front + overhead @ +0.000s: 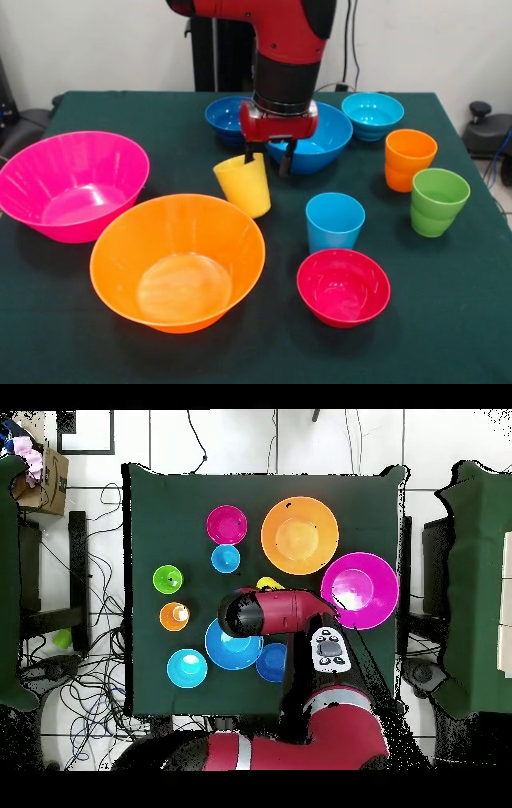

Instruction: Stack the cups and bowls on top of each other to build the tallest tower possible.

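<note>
Gripper [271,162] open at rim of yellow cup [244,186], cup tilted; no tower yet; judged next: it settles upright on table beside orange bowl [178,260].

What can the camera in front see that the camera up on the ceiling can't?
Only the front view shows the gripper open at the rim of the tilted yellow cup. Only the overhead view shows a cardboard box and cables on the floor; there the arm covers most of the yellow cup. Both show the large orange bowl beside the large pink bowl.
</note>
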Tool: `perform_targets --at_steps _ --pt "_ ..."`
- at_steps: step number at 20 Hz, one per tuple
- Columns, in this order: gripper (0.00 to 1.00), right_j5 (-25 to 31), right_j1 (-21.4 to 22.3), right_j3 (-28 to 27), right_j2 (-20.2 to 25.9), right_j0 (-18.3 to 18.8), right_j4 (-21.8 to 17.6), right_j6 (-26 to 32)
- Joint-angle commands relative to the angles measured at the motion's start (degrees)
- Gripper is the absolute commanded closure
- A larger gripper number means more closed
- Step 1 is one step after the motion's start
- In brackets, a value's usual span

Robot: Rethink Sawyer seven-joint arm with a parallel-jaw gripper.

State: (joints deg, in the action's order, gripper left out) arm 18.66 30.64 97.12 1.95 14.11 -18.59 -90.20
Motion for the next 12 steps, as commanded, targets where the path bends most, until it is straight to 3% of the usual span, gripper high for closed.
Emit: perform_targets --at_steps 1,12 --pt "0.0 2.44 -0.71 1.49 5.83 0.34 -0.27 -3.01" --pt "0.0 0.27 -2.35 0.48 4.98 -0.42 -0.74 -4.24"
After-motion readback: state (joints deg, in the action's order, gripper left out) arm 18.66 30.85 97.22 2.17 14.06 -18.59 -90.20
